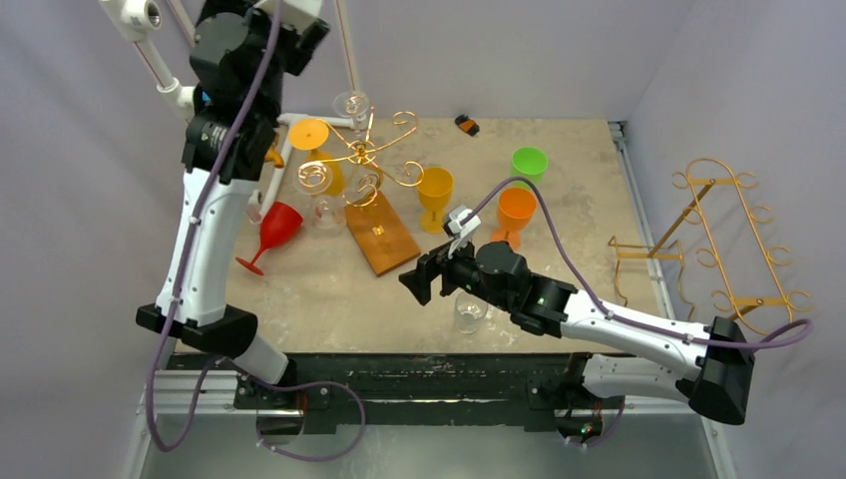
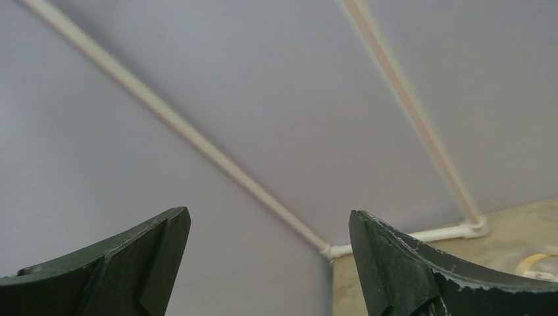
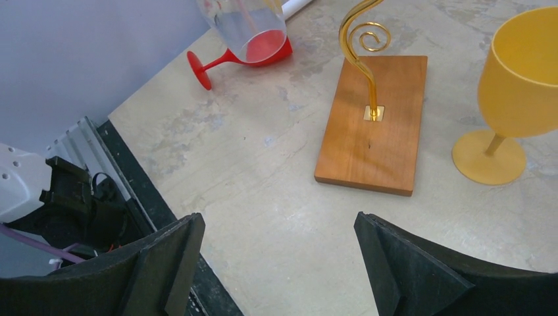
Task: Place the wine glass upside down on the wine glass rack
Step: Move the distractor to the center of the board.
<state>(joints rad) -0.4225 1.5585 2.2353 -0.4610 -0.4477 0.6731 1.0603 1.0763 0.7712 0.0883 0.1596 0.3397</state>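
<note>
The gold wine glass rack rises on a stem from a wooden base. A clear wine glass sits at its far top arm. Another clear one hangs bowl down on the left, also in the right wrist view. A yellow-orange glass hangs beside it. My left gripper is raised high at the back left, open and empty, facing the wall. My right gripper hovers open over bare table in front of the base.
A red glass lies on its side left of the rack. Yellow, orange and green glasses stand to the right. A clear glass stands under my right arm. A second gold rack stands at the table's right edge.
</note>
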